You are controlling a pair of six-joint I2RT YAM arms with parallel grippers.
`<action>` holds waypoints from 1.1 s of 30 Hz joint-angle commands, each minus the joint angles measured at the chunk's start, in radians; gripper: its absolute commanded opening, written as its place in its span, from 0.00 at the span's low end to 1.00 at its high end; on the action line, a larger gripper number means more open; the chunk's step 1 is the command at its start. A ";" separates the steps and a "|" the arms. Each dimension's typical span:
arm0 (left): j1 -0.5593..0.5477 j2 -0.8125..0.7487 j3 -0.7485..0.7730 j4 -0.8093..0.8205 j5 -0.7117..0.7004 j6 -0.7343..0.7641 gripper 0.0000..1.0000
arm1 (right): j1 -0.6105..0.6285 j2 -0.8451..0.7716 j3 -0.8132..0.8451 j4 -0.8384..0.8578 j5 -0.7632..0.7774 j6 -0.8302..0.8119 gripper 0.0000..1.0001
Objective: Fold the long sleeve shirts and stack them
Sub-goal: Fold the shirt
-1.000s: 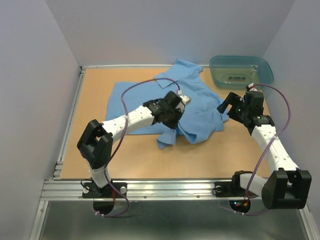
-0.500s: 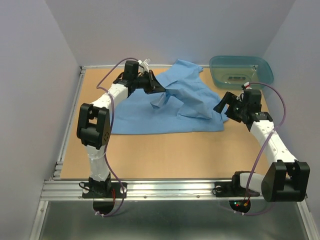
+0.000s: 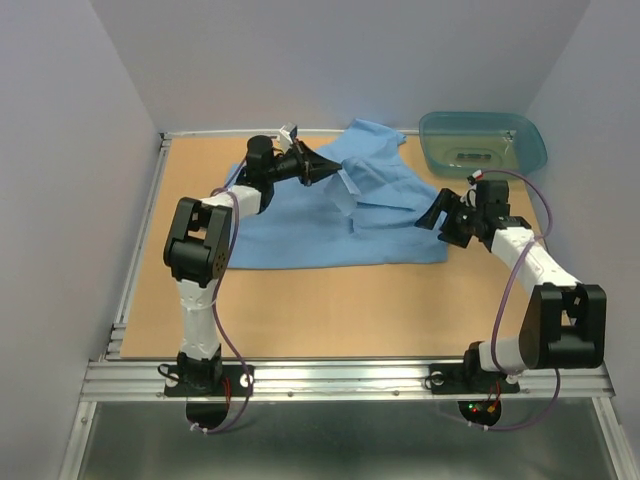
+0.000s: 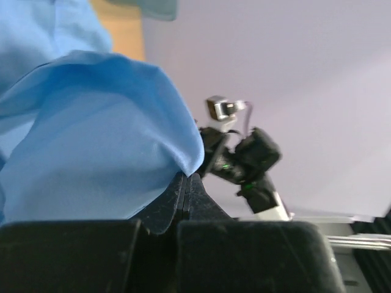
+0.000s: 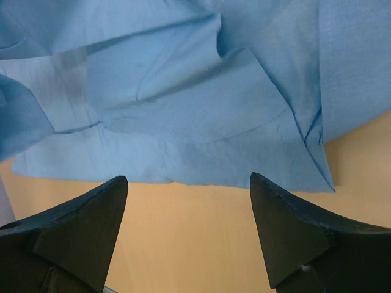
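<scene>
**Item:** one light blue thin cotton long sleeve shirt, plain. I can count only this one, and I see no stack.

**Location:** the far half of my tan wooden surface. Its far-right part lies near the translucent teal plastic tub in the far right corner.

**Condition:** limp and creased. The left part is spread roughly flat. The right part is rumpled, with overlapping layers and a curved seam showing in the right wrist view. One fold is raised off the surface near the middle.

**Left tool:** fingers pressed together on that raised fold, holding it up over the middle of the garment.

**Right tool:** fingers well apart and gripping nothing. It hangs above the right part of the shirt, close to its right edge.

**Step in hand (my judgement):** I am laying the shirt out flat, and no fold has been made yet.

**Next move calls for:**
- Bring my right tool down onto the near-right edge and close it on the cloth.
- Draw against my left tool so the bunched layers open out.
- Get one finger under the edge, because it lies flush on the surface.
- Take care with the grip, since cloth this thin is likely to slip or come up in several layers at once.
</scene>
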 commanded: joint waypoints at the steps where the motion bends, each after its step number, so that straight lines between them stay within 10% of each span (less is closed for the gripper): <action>1: 0.026 0.023 -0.062 0.561 -0.040 -0.425 0.00 | 0.005 0.025 0.064 0.089 -0.051 0.023 0.86; 10: 0.031 -0.036 -0.221 0.812 -0.077 -0.570 0.01 | 0.012 0.043 0.057 0.107 -0.048 0.025 0.86; 21: 0.140 -0.432 -0.347 -0.347 -0.368 0.290 0.77 | 0.043 0.015 0.075 0.106 -0.030 -0.024 0.86; 29: -0.096 -0.556 -0.136 -0.861 -1.044 1.114 0.82 | 0.135 0.040 0.133 0.106 0.035 -0.072 0.86; 33: -0.225 -0.546 -0.129 -0.944 -1.194 1.089 0.82 | 0.152 0.029 0.115 0.106 0.042 -0.066 0.86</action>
